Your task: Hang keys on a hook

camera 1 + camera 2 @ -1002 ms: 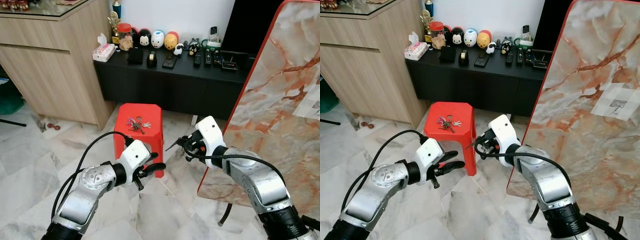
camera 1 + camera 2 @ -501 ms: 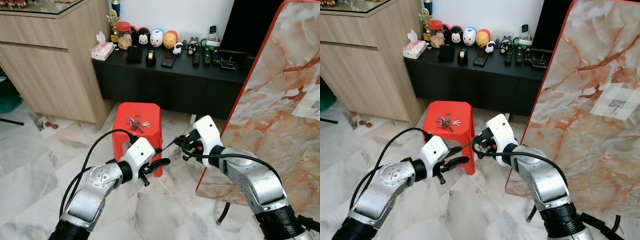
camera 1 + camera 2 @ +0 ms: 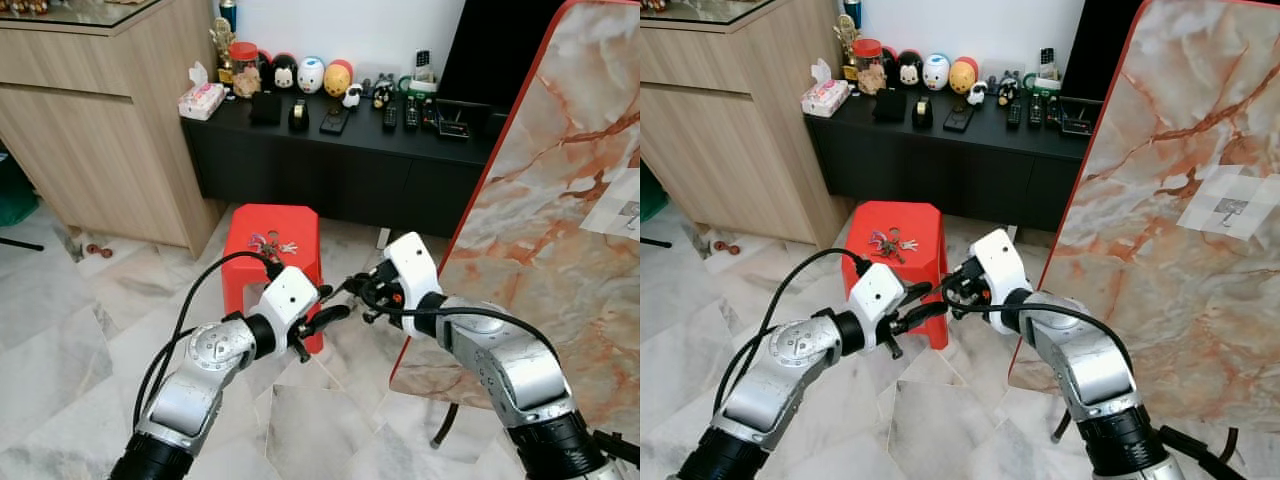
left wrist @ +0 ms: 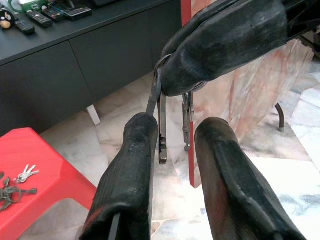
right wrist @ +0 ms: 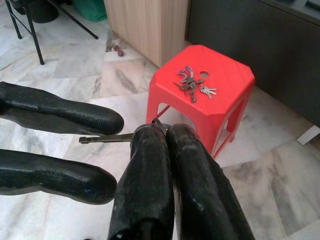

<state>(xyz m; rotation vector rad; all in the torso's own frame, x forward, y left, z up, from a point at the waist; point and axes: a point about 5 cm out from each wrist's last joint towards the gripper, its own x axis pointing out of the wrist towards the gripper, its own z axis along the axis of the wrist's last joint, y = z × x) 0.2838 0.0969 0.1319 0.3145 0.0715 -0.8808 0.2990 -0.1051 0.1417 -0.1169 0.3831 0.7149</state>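
Note:
My right gripper point(image 3: 356, 289) is shut on the ring of a small bunch of keys point(image 4: 162, 125), held above the floor to the right of the red stool point(image 3: 300, 225). My left gripper point(image 3: 336, 314) is open just in front of it, and the hanging keys lie between its two fingers point(image 4: 135, 150), close to one of them. One key point(image 5: 105, 138) sticks out sideways from the right gripper point(image 5: 165, 131). A second bunch of keys point(image 3: 886, 243) lies on the stool top. A small hook point(image 3: 1232, 207) sits on a white patch on the marble board point(image 3: 1160, 250) at the right.
The marble board with its red edge leans upright close by my right arm. A black low cabinet point(image 3: 330, 150) with figurines and remote controls runs along the far wall. A wooden cabinet point(image 3: 100, 130) stands at the left. Marble floor tiles spread below.
My left gripper has risen and moved right, up to the right gripper, so its open fingers now stand around the hanging keys. The right gripper has barely moved.

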